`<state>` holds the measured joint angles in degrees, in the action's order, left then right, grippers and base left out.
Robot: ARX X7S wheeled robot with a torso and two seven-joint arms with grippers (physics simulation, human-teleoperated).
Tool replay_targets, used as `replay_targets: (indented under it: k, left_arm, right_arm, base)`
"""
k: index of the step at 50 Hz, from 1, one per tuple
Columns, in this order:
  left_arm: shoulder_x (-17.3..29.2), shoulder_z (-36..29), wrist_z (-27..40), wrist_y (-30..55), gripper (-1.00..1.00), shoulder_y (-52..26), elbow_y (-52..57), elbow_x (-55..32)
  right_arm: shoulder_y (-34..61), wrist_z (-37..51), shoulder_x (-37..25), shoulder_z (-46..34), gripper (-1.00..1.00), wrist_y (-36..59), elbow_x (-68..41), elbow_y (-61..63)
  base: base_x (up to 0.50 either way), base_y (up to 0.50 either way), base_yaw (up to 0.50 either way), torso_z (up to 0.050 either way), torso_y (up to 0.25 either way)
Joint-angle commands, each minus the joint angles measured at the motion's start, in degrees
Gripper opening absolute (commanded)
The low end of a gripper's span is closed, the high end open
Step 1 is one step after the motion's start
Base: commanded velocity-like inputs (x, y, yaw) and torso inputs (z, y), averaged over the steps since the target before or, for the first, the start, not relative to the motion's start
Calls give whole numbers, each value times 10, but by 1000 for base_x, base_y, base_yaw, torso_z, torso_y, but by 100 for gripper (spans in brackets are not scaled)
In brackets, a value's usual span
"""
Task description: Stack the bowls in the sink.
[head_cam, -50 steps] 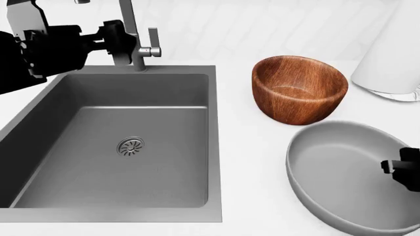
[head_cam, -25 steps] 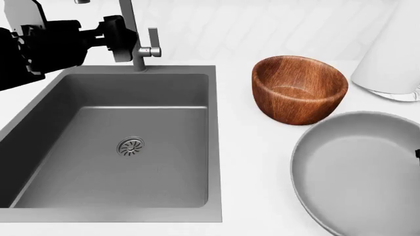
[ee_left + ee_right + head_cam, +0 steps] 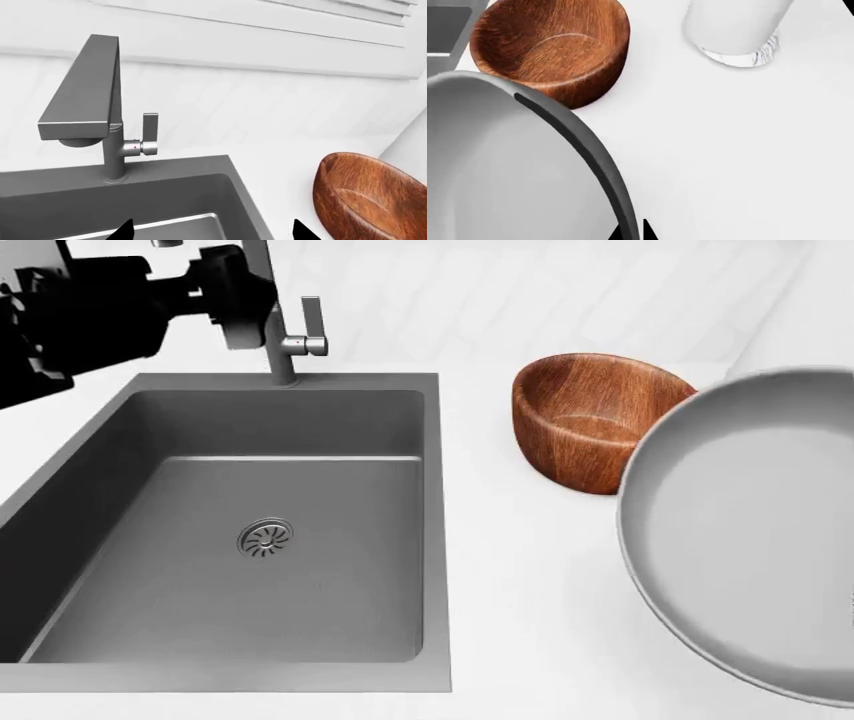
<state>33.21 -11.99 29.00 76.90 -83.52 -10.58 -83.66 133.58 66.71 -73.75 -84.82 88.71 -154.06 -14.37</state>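
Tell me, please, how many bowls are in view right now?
2: the wooden bowl stands on the counter right of the sink; the grey bowl is lifted, nearer the camera, overlapping it.

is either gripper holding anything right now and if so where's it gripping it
The right gripper holds the grey bowl by its rim. The left gripper is open, holding nothing.

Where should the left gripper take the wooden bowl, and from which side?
Probably the rim. The wooden bowl stands upright and open on the counter, right of the sink; its wall is too wide and round to span. Come down from above on the sink-side rim, one finger inside, one outside. The grey bowl, held at the right, crowds its other side.
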Motion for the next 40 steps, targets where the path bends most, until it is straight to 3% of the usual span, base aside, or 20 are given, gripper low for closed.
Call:
replay_targets:
  k: [1,10,19,31,40]
  left_arm:
    - [3,0,5,-2,100,-3,4,-8]
    - [0,-2,10,-3,100,-4,3,-14]
    - [8,36,93,10,100,10,14,-99]
    - [-2,85,168,-26,100,43,10,-214]
    - [-29,113,160,-61,100,67,14,-255]
  right_arm:
    - [14,4,46,59,-100,13,12,-37]
    - [6,-195,129,121,-100,9,222,-91]
    - [-62,-349,209,187,-100,-61,378,-112]
    - [-115,-467,286,191,-100,-141,485,-145]
    - [-153,-517,341,180,-100,-189,530,-169]
  base:
    - [0,0,0,0,0]
    - [0,0,0,0,0]
    - [0,0,0,0,0]
    - [0,0,0,0,0]
    - [0,0,0,0,0]
